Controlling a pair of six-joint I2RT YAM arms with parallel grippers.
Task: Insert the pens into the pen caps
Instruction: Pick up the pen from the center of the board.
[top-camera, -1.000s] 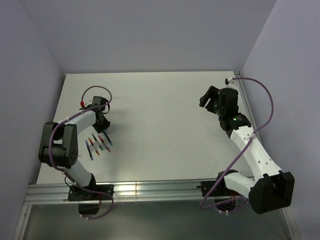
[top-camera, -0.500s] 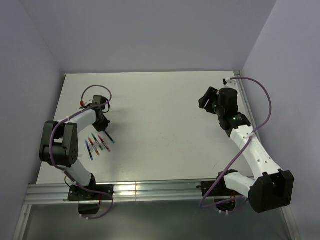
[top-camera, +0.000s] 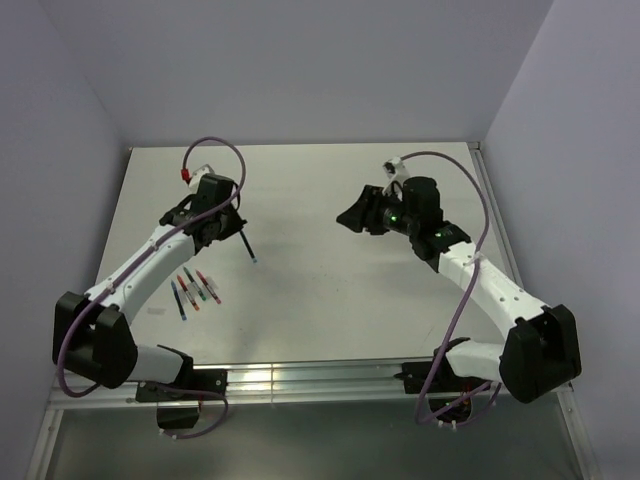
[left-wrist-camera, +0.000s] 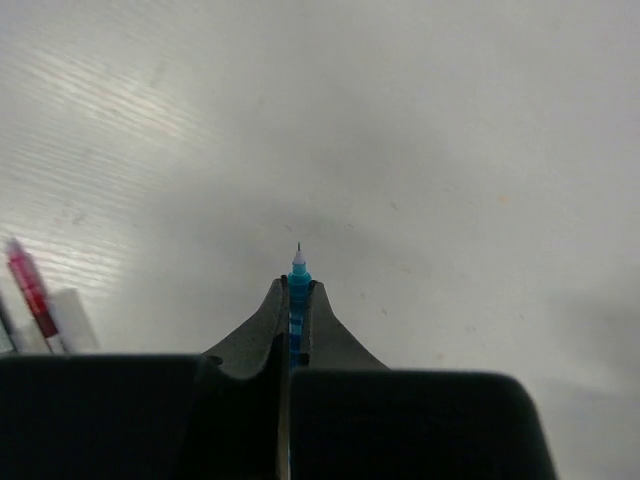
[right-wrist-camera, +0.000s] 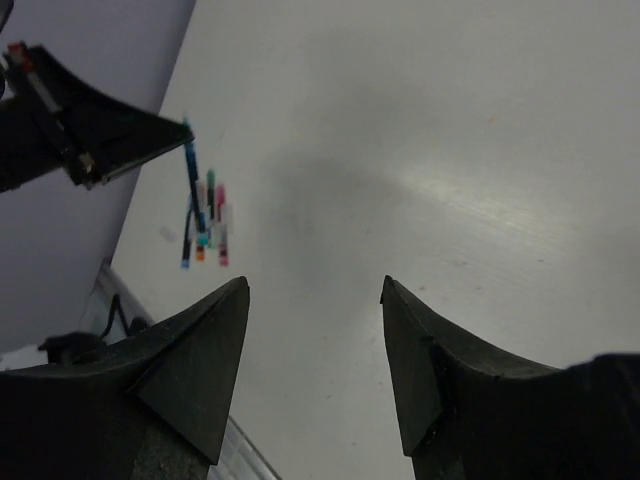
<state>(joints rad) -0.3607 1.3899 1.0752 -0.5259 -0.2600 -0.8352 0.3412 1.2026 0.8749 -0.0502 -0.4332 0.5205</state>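
Observation:
My left gripper is shut on a blue pen and holds it above the table. In the left wrist view the pen's light-blue tip pokes out between the closed fingers of that gripper. Several pens in red, green and blue lie in a row at the table's left, also seen in the right wrist view. I cannot tell pen caps apart from pens in that row. My right gripper hangs open and empty over the middle of the table, facing left.
A red pen with a white piece beside it lies at the left edge of the left wrist view. Grey walls close the table at the back and both sides. A metal rail runs along the near edge.
My left gripper shut on the blue pen, lifted it out of the row and carried it up and to the right. My right arm swung left from the far right edge toward the middle.

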